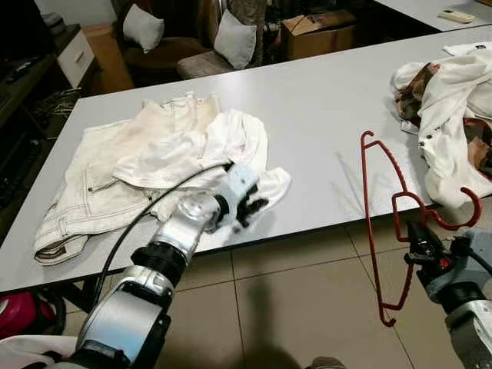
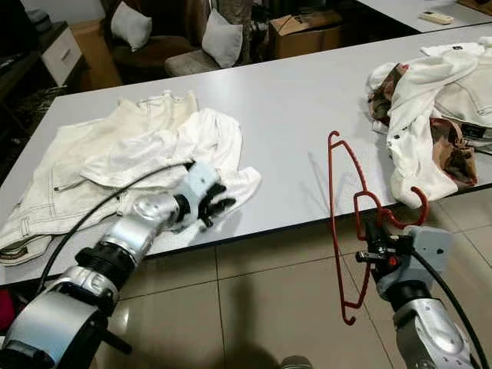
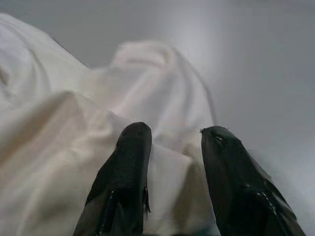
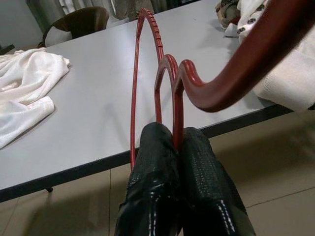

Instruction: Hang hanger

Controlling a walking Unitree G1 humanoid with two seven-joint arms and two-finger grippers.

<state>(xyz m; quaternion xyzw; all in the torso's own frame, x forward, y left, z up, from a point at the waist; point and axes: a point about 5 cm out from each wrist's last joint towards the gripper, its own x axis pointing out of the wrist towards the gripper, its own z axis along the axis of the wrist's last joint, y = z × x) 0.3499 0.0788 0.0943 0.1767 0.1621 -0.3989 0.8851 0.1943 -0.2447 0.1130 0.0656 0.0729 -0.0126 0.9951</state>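
Red hanger point(image 1: 388, 231) held upright off the near edge of the grey table point(image 1: 323, 115), at about 4 o'clock in the head views, hook curling toward 3 o'clock and frame hanging down over the tiled floor point(image 1: 307, 300). Gripped near the neck by the right gripper point(image 4: 177, 140), black fingers clenched tight on the thin red bar just below the hook. Beyond it, toward 2 o'clock, a heap of white and brown-patterned clothes point(image 1: 450, 108) draped over the table's edge, close to the hook but not clearly touching it. Near the centre of the head views, well apart from the hanger, the left gripper point(image 1: 247, 206) stretched out over the table's near edge, fingers parted and resting on the corner of a white garment point(image 1: 223, 150), cloth showing between the two black fingers point(image 3: 128, 167) in the wrist view. Under and beside that garment, a cream denim piece point(image 1: 84, 200) spread flat toward 9 o'clock. Farther back, at 12 o'clock, chairs with pale cushions point(image 1: 234, 38) and a cardboard box point(image 1: 319, 31).
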